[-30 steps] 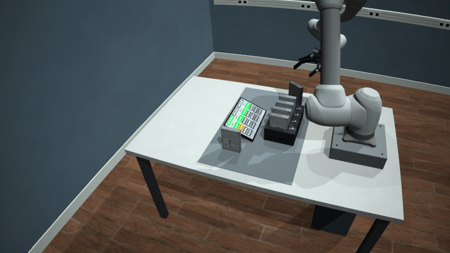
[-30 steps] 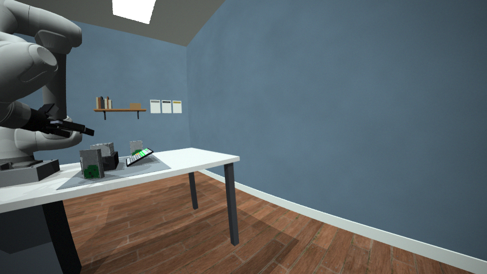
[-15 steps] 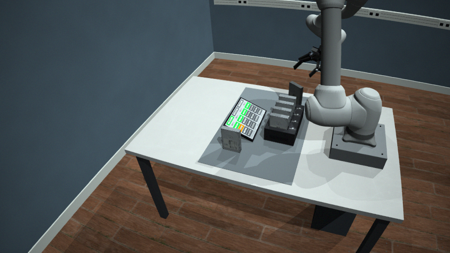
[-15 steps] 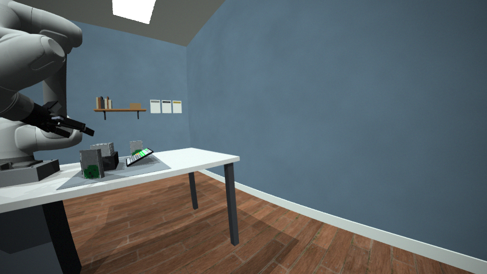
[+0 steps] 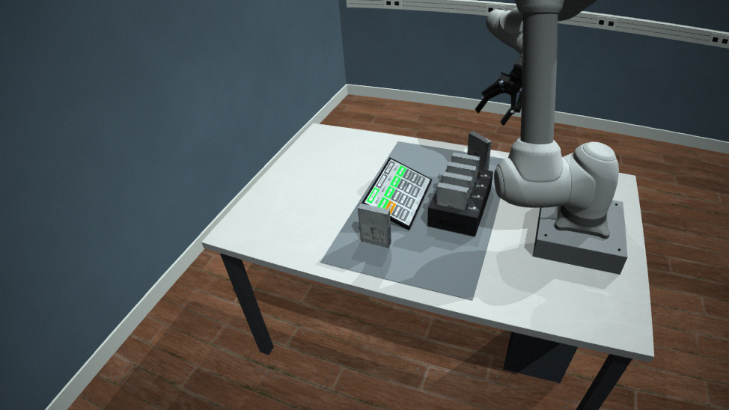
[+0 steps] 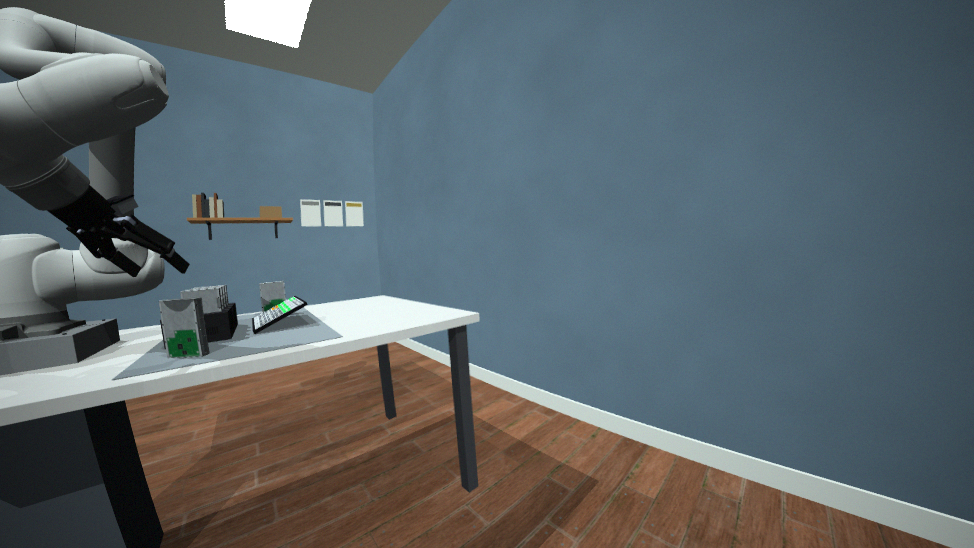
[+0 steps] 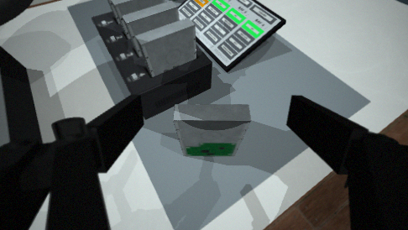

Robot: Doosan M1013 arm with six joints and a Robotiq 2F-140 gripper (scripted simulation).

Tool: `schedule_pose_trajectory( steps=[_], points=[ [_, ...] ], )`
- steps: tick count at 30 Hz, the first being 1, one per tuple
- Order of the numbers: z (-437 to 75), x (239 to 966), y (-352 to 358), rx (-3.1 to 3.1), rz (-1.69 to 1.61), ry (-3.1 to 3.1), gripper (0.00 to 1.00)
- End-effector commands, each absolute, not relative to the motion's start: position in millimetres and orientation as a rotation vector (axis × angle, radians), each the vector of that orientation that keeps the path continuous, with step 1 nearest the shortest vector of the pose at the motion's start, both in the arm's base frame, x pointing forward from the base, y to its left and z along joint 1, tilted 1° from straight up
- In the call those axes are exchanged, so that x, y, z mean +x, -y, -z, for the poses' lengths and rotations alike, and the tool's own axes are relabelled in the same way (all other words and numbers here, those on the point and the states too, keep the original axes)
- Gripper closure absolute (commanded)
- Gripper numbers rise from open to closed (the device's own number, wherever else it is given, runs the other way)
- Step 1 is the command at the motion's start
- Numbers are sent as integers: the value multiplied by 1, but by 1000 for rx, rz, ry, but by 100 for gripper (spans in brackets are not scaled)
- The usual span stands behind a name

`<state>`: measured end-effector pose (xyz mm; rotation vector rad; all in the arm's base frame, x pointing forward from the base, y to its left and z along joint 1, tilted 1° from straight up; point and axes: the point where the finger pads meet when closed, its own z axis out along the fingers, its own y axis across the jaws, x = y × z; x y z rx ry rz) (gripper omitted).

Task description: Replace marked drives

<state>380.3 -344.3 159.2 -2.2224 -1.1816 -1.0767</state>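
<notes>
A loose drive [image 5: 479,151] [image 6: 180,323] [image 7: 214,130], apparently a spare, is stood upright on the grey mat [image 5: 432,270] [image 6: 299,333] [image 7: 336,92], beyond the far end of the black dock [image 5: 450,220] [image 6: 219,323] [image 7: 180,90] in the top view. A grey casing and a green circuit board low on one face are shown. It is probably rigid, fairly heavy and smooth, with the board best left untouched; a hold high on the casing, square to it, would be suited. Nothing is held by the gripper [image 5: 491,115] [image 6: 160,268] [image 7: 216,110]: its jaws are spread nearly fully, above the drive and clear of it. Four drives are seated in the dock. A second loose drive [image 5: 374,227] [image 6: 272,293] is stood near left, by the tilted screen [image 5: 410,191] [image 6: 281,316] [image 7: 228,42]. On the screen, "BAY 3" and "BAY 4" can be made out, with green cells and one orange; smaller lettering cannot be read. Marks on the dock's end and the second drive's face are illegible, and no brand can be identified.

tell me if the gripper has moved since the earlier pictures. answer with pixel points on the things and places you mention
Yes, the gripper [image 5: 491,116] [image 6: 158,269] [image 7: 215,110] has tipped: its fingers slope more steeply down toward the table [image 5: 275,203] [image 6: 408,313] [image 7: 357,42] in the exterior view.
</notes>
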Motion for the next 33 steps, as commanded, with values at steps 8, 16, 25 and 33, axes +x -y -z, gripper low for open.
schedule_pose_trajectory(
  steps=[8, 16, 25, 33],
  points=[
    [-160, 381, 345, -2315, 960, 1229, 11],
    [-160, 380, 344, -2338, 923, 1241, 11],
    [-159, 380, 344, -2489, 682, 1319, 11],
    [-160, 380, 345, -2565, 545, 1359, 11]
  ],
)
